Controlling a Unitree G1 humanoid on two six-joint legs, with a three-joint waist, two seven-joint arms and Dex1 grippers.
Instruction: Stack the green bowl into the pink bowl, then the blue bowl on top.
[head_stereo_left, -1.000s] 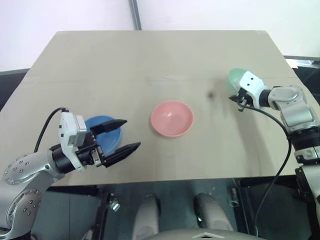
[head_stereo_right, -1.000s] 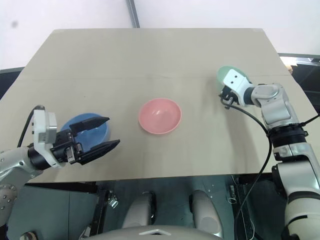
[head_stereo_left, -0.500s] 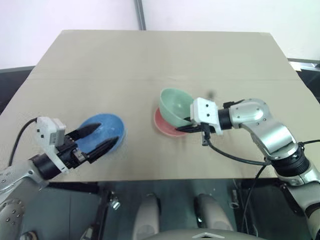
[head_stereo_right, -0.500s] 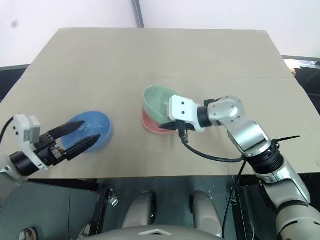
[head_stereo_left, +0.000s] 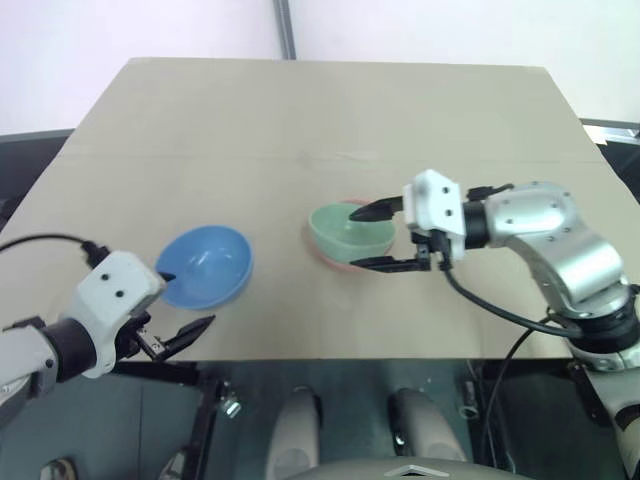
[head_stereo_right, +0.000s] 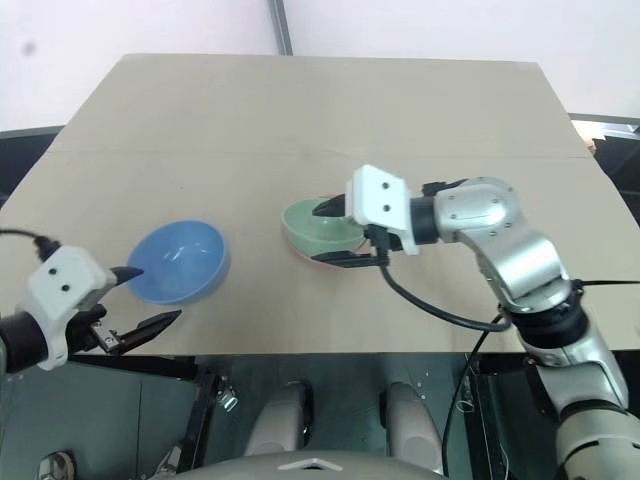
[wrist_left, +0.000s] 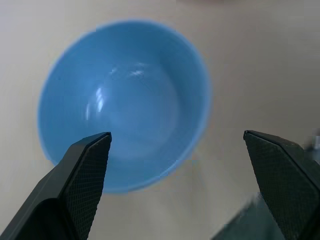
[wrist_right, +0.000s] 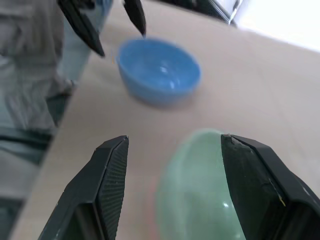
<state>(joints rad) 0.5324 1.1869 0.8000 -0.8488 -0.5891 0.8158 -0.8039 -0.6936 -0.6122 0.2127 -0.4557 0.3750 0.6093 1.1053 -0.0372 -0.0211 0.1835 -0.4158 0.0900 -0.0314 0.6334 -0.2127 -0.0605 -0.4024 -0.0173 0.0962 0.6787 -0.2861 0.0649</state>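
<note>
Right tool (head_stereo_left: 380, 237) open, green bowl (head_stereo_left: 350, 229) in pink bowl (head_stereo_left: 334, 262)

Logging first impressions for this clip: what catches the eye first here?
The green bowl nested in the pink bowl mid-table, with the right gripper open right beside it. Next, the blue bowl near the table's front edge, with the left gripper open just before it.

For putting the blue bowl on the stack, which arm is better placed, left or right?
Probably the left. The left gripper is open right beside the blue bowl, at the table's near left edge. The right gripper is open around the green bowl, which sits in the pink bowl.
</note>
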